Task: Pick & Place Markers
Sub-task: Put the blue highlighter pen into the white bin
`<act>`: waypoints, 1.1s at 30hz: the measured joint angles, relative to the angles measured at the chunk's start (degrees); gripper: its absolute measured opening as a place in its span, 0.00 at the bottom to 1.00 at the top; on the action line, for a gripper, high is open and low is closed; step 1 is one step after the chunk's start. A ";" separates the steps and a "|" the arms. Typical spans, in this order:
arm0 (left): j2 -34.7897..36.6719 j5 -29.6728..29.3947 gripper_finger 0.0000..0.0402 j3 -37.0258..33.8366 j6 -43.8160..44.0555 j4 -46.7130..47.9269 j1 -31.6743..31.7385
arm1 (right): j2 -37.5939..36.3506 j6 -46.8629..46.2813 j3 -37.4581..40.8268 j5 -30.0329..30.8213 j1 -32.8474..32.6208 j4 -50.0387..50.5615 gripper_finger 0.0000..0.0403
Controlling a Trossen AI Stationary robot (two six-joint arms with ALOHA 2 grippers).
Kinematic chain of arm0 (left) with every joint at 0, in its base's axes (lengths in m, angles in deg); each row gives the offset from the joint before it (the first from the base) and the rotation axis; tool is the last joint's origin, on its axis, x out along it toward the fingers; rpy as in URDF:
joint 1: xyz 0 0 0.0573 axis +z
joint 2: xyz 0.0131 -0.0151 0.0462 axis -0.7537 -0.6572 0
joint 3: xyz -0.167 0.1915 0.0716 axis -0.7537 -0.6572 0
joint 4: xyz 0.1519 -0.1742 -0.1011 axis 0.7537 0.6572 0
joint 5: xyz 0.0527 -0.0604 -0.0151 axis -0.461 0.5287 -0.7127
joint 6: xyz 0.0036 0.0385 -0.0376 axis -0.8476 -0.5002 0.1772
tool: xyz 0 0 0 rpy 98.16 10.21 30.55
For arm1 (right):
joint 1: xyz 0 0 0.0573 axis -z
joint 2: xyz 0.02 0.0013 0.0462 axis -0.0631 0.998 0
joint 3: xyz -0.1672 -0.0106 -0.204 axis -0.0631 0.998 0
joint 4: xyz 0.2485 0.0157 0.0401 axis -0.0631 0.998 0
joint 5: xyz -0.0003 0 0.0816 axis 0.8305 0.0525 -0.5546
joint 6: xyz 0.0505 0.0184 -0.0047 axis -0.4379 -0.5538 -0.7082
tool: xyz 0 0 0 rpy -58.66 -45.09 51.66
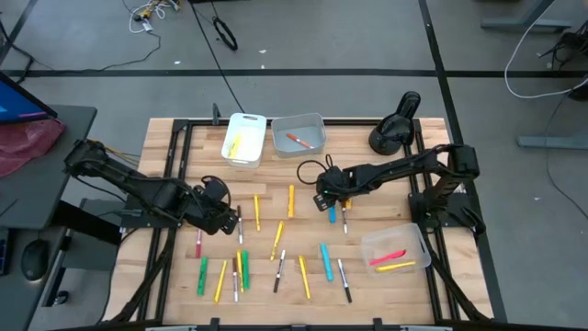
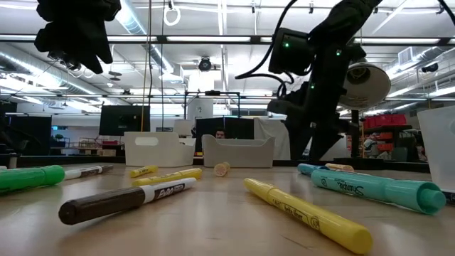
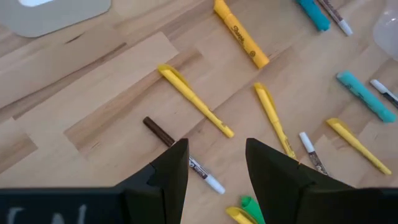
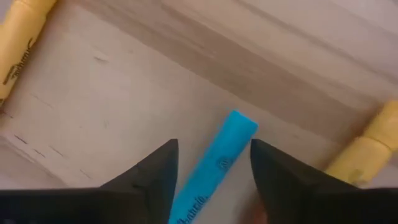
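A: Why is my right tool [image 1: 331,208] so low at centre frame in the overhead?

B: It straddles a blue marker [image 4: 214,167]. In its wrist picture the dark fingers [image 4: 152,177] stand apart, one on each side of the barrel, so you're lined up to pinch, but I'd judge nothing is clamped yet

A: And my left tool [image 1: 231,221]?

B: Left of centre, just beside a dark-capped marker [image 3: 180,155]. Its fingers [image 3: 171,174] are apart too, empty, with that marker running in under the gap between them

A: Where do the rest lie?

B: Scattered loose on the surface [image 1: 170,267], mostly lower centre: yellow, green, orange, blue. A few are already sorted: yellow ones in the white bin [image 1: 258,122] at upper centre, a red one in the grey bin [image 1: 318,119] beside it, red and yellow in the clear bin [image 1: 367,241] at lower right

A: So sorting has barely begun?

B: I'd say so
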 joint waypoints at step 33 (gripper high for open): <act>0.11 -5.29 0.41 -0.02 -16.69 -20.81 -0.06 | -6.29 9.97 0.00 8.12 -9.68 -74.12 0.13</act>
